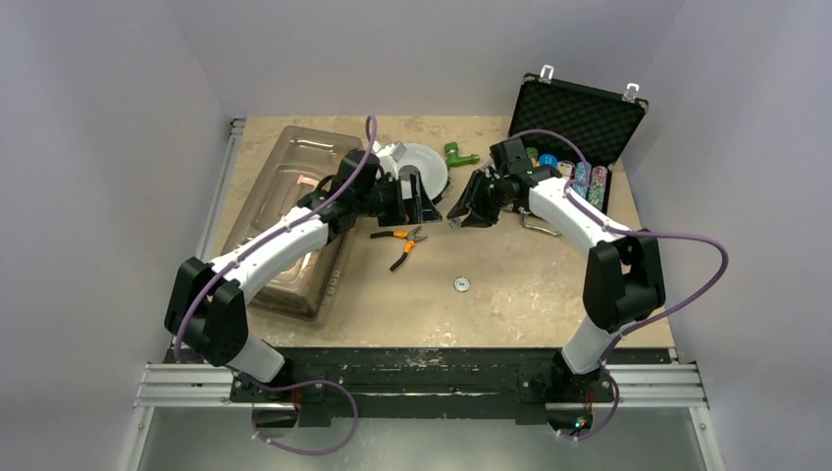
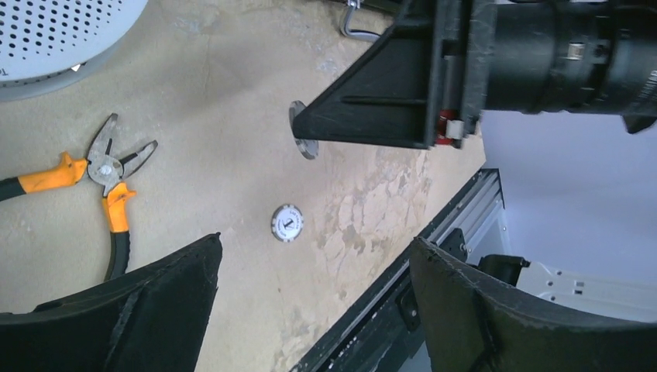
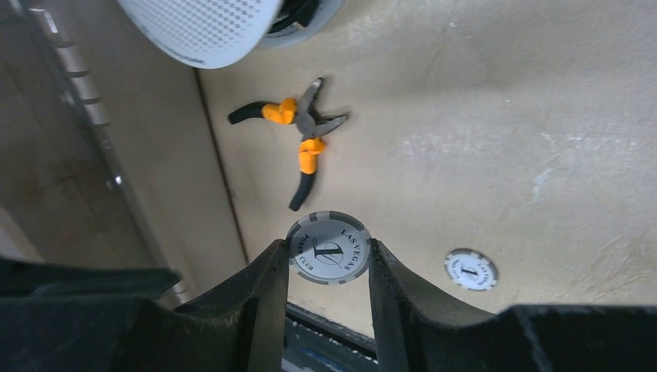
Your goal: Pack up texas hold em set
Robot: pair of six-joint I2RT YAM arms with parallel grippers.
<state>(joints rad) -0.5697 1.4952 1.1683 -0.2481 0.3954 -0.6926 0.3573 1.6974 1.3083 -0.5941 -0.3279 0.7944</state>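
Smooth plastic chip (image 3: 328, 248); rough matt tabletop (image 3: 503, 116)

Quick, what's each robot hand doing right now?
Left hand: open, holding nothing.
Right hand: closed on a grey Las Vegas poker chip.

Mid-table gap btwn grippers is running tight; near strip is lying open.

The left gripper (image 2: 314, 246), jaws gaping, and the right gripper (image 3: 328, 260), pinching a chip (image 3: 328, 249), are facing each other w/ only a narrow gap btwn them. The pliers (image 1: 404, 243) are lying splayed just in front of that gap, blocking a low pass. A loose chip (image 1: 460, 285) is sitting nearer the front, apart from the rest. The clear bin (image 1: 294, 211) is filling the left side under the left arm, and the grey spool (image 1: 422, 169) is crowding the back. The briefcase (image 1: 579, 118) is standing open at back right, w/ the right arm crossing its front. Bare tabletop (image 1: 530, 304) is stretching along the near edge.
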